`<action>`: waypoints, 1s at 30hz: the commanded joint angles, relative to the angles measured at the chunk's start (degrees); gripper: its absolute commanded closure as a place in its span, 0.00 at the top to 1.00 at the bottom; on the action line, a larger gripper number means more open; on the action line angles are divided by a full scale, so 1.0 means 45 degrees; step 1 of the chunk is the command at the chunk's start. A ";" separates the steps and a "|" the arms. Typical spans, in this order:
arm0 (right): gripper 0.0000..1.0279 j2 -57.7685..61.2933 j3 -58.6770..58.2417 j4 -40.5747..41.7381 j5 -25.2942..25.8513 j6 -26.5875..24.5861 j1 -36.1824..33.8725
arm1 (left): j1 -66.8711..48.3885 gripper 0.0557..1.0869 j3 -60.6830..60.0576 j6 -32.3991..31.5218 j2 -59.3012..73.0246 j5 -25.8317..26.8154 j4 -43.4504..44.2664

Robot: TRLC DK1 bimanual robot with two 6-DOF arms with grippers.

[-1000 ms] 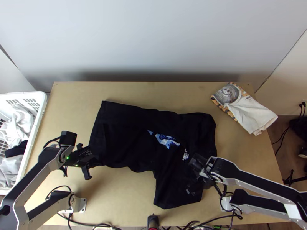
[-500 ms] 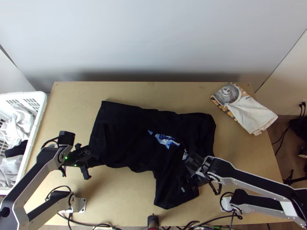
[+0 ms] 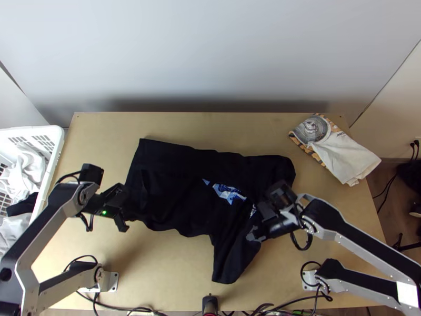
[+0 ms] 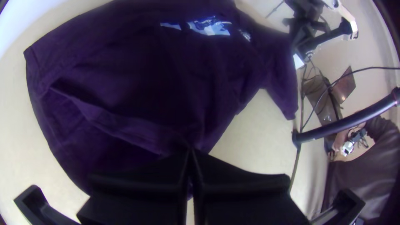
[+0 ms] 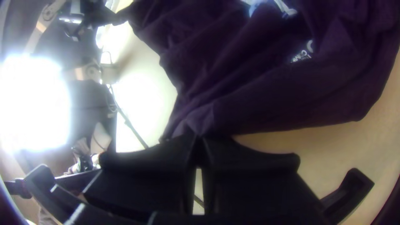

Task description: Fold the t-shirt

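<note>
With left tool (image 3: pixel 125 209), clenching near-left part of black t-shirt (image 3: pixel 181 184); with right tool (image 3: pixel 259 224), clenching its bunched near-right part, blocking some from above. Lying wrinkled, mostly spread, on desk (image 3: pixel 210 126). Noting folded printed cloth (image 3: pixel 344 158) far right, white basket (image 3: pixel 58 139) of garments left.
</note>
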 commanded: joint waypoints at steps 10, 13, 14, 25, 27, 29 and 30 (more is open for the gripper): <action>0.03 0.1643 0.0930 -0.0647 -0.2915 -0.1335 -0.3628 | 0.0625 0.03 0.2453 -0.0526 0.2755 0.1998 -0.1011; 0.03 0.2014 0.1048 -0.0842 -0.2915 -0.1882 -0.4331 | 0.0996 0.03 0.2824 -0.0506 0.3146 0.2095 -0.1069; 0.03 0.2131 0.1048 -0.0920 -0.2895 -0.2136 -0.4624 | 0.1152 0.03 0.2941 -0.0526 0.3263 0.2095 -0.1069; 0.03 0.3205 0.1263 -0.1995 -0.2817 -0.4402 -0.7319 | 0.2910 0.03 0.4406 -0.0526 0.4748 0.2154 -0.1167; 0.03 0.3342 0.1380 -0.2405 -0.2798 -0.4851 -0.7827 | 0.3223 0.03 0.4543 -0.0292 0.4865 0.2154 -0.1167; 0.03 0.3381 0.1497 -0.2835 -0.2778 -0.5280 -0.8296 | 0.3477 0.03 0.4621 -0.0077 0.4923 0.2134 -0.1245; 0.03 0.3381 0.1516 -0.3030 -0.2759 -0.5495 -0.8491 | 0.3594 0.03 0.4621 -0.0018 0.4943 0.2134 -0.1284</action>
